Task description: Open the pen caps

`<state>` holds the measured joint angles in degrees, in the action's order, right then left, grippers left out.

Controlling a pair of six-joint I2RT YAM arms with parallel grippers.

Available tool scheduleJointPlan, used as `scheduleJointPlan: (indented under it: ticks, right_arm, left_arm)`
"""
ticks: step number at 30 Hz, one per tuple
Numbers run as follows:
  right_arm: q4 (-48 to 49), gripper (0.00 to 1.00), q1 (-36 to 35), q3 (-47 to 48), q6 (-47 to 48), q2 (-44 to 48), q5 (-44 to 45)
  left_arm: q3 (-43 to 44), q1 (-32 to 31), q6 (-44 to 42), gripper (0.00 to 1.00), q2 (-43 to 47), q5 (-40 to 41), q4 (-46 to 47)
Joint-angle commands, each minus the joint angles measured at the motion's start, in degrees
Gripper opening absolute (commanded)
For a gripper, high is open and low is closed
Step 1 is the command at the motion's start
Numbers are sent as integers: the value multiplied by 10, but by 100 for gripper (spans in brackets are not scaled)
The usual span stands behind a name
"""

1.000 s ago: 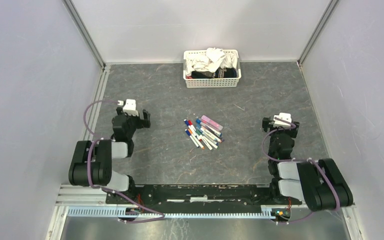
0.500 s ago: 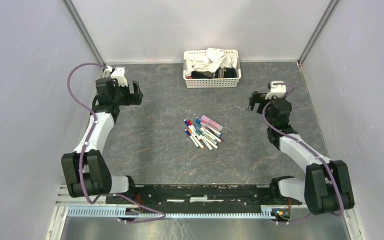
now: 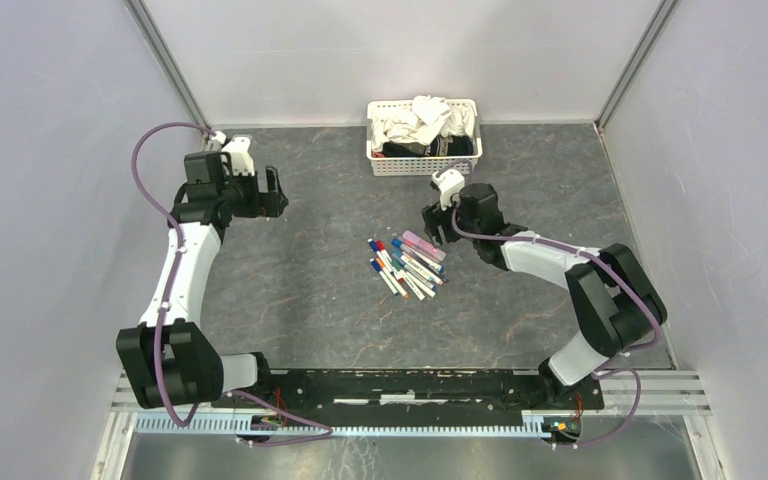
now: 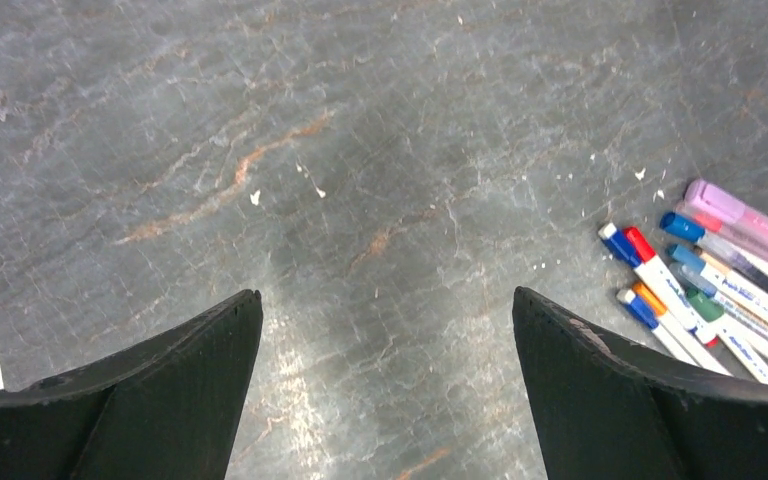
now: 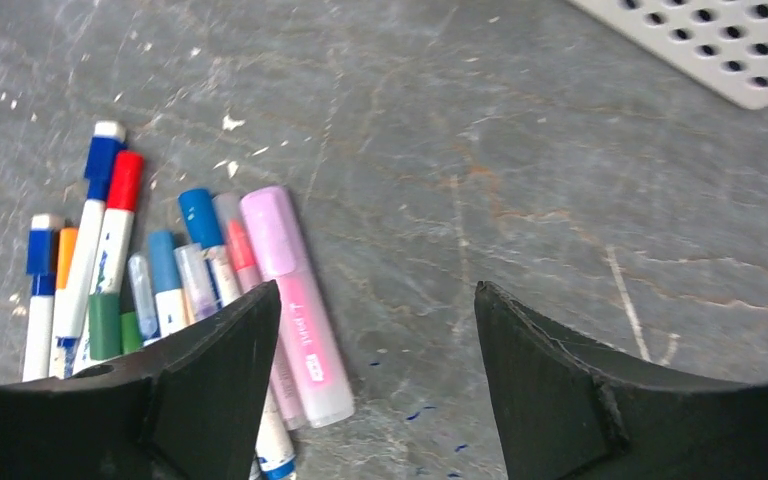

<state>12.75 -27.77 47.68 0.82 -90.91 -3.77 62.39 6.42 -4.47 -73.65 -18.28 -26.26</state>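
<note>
Top external: grey table [image 3: 310, 300], pale walls [image 3: 390, 50], pens [image 3: 407, 266] mid, basket [image 3: 425, 164] prob. cloths [image 3: 415, 118]

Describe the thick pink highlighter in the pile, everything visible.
The pink highlighter is thick and blunt-ended: an opaque lilac-pink cap, still on, over a paler, translucent plastic barrel with small printed lettering. It lies flat on the grey table, at the edge of the pen pile nearest the basket, parallel to a slimmer pen that seems to touch it. Nothing grips it.
</note>
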Motion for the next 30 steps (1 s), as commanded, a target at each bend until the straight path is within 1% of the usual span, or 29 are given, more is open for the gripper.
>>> scheduleJointPlan:
  ticks: [1, 7, 12, 24, 27, 30]
  right_arm:
    - [-11, 74, -18, 21, 28, -21, -16]
    - [-12, 67, -32, 18, 33, -42, -28]
    - [-13, 63, -36, 11, 34, -54, -24]
    - [-8, 60, -48, -15, 34, -69, -15]
    - [-3, 60, -53, -28, 35, -70, -3]
    - [5, 57, -53, -39, 33, -72, 11]
  left_arm:
    - [6, 2, -45, 100, 26, -15, -42]
    - [4, 3, -68, 100, 37, -35, -66]
    - [4, 2, -79, 100, 50, -59, -83]
    - [12, 2, -94, 100, 58, -96, -107]
    - [16, 2, -97, 100, 58, -104, -112]
    - [19, 2, -98, 100, 58, -112, -116]
